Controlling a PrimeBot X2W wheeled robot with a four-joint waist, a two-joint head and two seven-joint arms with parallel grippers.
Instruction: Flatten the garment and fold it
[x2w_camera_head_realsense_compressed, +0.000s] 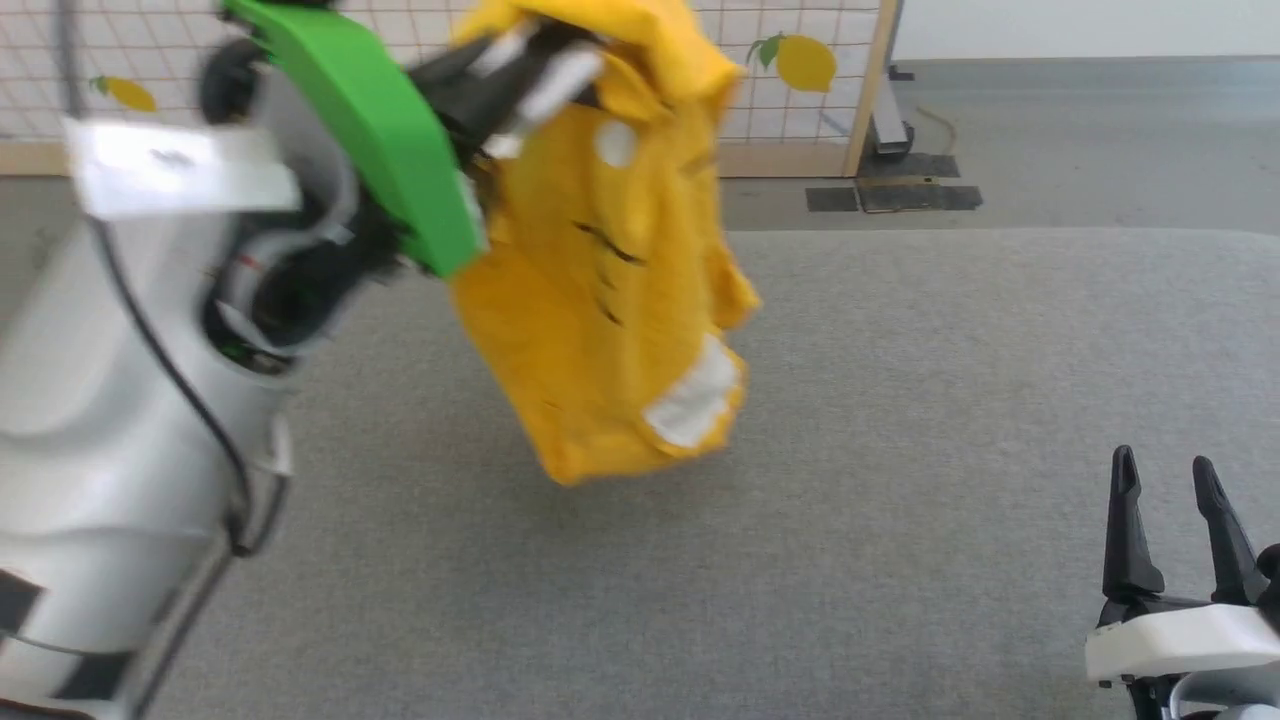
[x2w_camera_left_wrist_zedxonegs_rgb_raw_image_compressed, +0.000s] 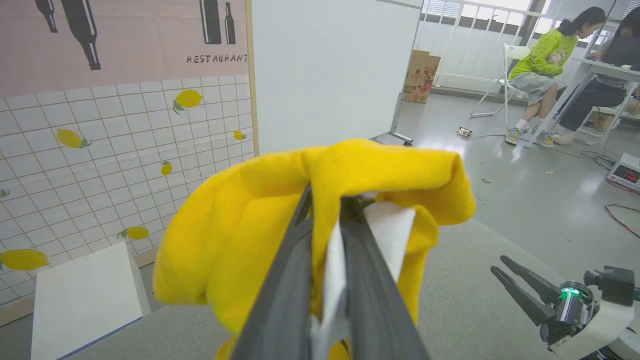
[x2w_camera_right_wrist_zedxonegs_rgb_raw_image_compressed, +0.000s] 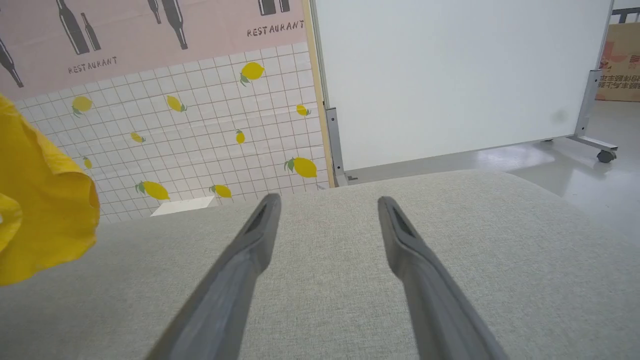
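Dark fingers (x2w_camera_left_wrist_zedxonegs_rgb_raw_image_compressed: 280, 300) of the left gripper (x2w_camera_left_wrist_zedxonegs_rgb_raw_image_compressed: 327, 200) sit closest to the lens, pressed almost together on a bunched fold of the garment (x2w_camera_left_wrist_zedxonegs_rgb_raw_image_compressed: 240, 235); yellow cloth and a strip of its white print are wedged in the thin gap between them. In the head view, that arm's pale forearm (x2w_camera_head_realsense_compressed: 90, 420) and green cover (x2w_camera_head_realsense_compressed: 370, 130) rise over the worktop's left edge. The shirt hangs crumpled from the grip above the far left part of the worktop (x2w_camera_head_realsense_compressed: 900, 420), its lower end apparently clear of the surface. White patches and short black lines of the print face outward. Plain grey woven cloth covers the worktop. At its near right corner the right gripper (x2w_camera_head_realsense_compressed: 1163, 462) sits low with its 2 fingers spread wide, holding nothing, well apart from the shirt. Beyond the far edge stands a backdrop (x2w_camera_right_wrist_zedxonegs_rgb_raw_image_compressed: 200, 130) of white tiles printed with lemons, topped by a pink banner (x2w_camera_right_wrist_zedxonegs_rgb_raw_image_compressed: 150, 35) reading RESTAURANT, and beside it a white panel (x2w_camera_right_wrist_zedxonegs_rgb_raw_image_compressed: 450, 75) on a wheeled stand. A white block (x2w_camera_left_wrist_zedxonegs_rgb_raw_image_compressed: 85, 300) sits at the backdrop's foot. Farther off on the glossy grey floor (x2w_camera_left_wrist_zedxonegs_rgb_raw_image_compressed: 525, 190) are a cardboard box (x2w_camera_left_wrist_zedxonegs_rgb_raw_image_compressed: 421, 75), cables (x2w_camera_left_wrist_zedxonegs_rgb_raw_image_compressed: 620, 215), and a person (x2w_camera_left_wrist_zedxonegs_rgb_raw_image_compressed: 545, 55) in a lime top seated on a white chair (x2w_camera_left_wrist_zedxonegs_rgb_raw_image_compressed: 515, 50)
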